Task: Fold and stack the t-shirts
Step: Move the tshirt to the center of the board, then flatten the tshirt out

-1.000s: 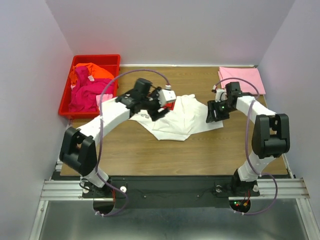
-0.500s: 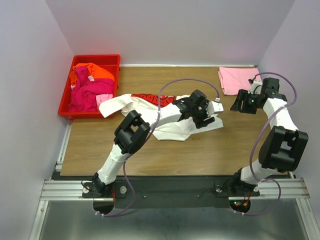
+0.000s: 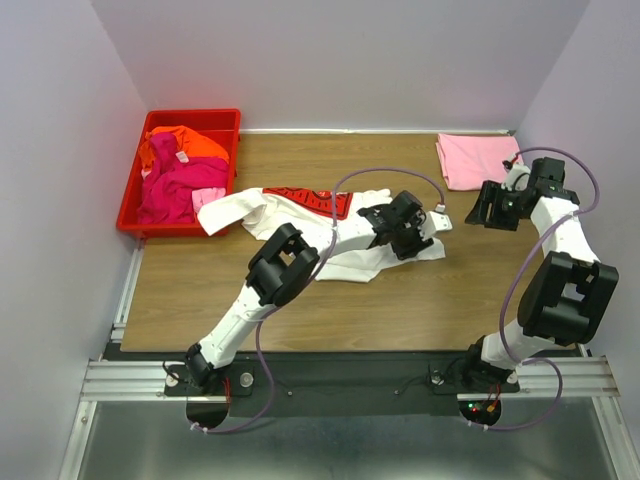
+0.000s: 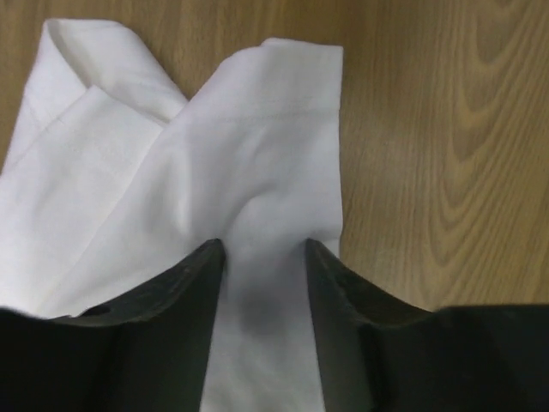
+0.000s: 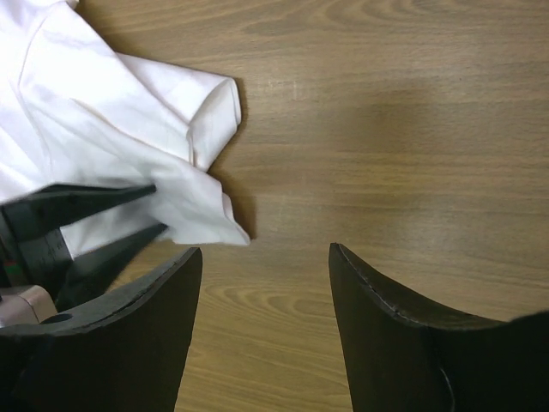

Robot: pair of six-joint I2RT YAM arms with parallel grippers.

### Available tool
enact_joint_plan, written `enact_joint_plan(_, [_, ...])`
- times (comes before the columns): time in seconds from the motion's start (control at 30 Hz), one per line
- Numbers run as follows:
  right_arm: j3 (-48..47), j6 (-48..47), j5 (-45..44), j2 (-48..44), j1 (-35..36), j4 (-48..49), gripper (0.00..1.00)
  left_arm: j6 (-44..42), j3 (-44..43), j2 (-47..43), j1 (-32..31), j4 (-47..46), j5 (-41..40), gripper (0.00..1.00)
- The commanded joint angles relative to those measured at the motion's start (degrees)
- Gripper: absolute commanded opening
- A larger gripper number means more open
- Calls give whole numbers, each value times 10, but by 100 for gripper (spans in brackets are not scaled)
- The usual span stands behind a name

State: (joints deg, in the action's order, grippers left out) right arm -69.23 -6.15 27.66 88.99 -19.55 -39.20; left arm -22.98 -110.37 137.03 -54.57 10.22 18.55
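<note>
- The white tee (image 3: 350,262) is lying spread out mid-table (image 3: 300,320), with its red print toward the far edge.
- The left arm (image 3: 300,255) is stretching across the tee and hiding part of its middle.
- The left gripper (image 4: 262,249) is straddling the sleeve (image 4: 274,129) on the tee's right side, its jaws standing apart with cloth between them.
- The right gripper (image 5: 262,253) is hanging over bare wood just beside that sleeve's end, spread wide and holding nothing.
- A folded pink tee (image 3: 478,160) is lying in the far right corner, near the right gripper.
- A red bin (image 3: 195,114) is sitting far left, holding the orange tee (image 3: 195,142) and the magenta tee (image 3: 180,185), well apart from both grippers.
</note>
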Motion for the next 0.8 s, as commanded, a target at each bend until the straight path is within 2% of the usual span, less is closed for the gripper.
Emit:
enact_joint_plan(0.0, [-13, -7, 2, -10, -7, -4, 67, -13, 8, -25, -3, 33, -11, 38])
enact_joint_plan(0.03, [-13, -9, 5, -7, -7, -4, 67, -20, 24, -32, -3, 50, -3, 32])
enact_joint_plan(0.07, [-12, -10, 6, -5, -7, -4, 67, -22, 33, -52, -3, 56, 2, 18])
enact_joint_plan(0.1, [-11, -11, 9, -4, -7, -4, 67, -25, 42, -66, -2, 62, 10, 10])
enact_joint_plan(0.17, [-8, -15, 21, 2, -7, -4, 66, -15, 66, -117, 4, 76, 45, 0])
enact_joint_plan(0.27, [0, -20, 43, 7, -7, -4, 66, 27, 83, -170, 31, 95, 142, 0])
enact_joint_plan(0.3, [4, -24, 49, 12, -7, -4, 66, 36, 92, -201, 41, 101, 197, 0])
enact_joint_plan(0.43, [15, -37, 78, 27, -7, -4, 66, 63, 131, -259, 82, 107, 259, 0])
enact_joint_plan(0.57, [38, -57, 117, 37, -5, -10, 70, 79, 160, -271, 153, 111, 293, 0])
enact_joint_plan(0.77, [59, -76, 158, 58, 12, -22, 77, 88, 167, -240, 216, 98, 303, 2])
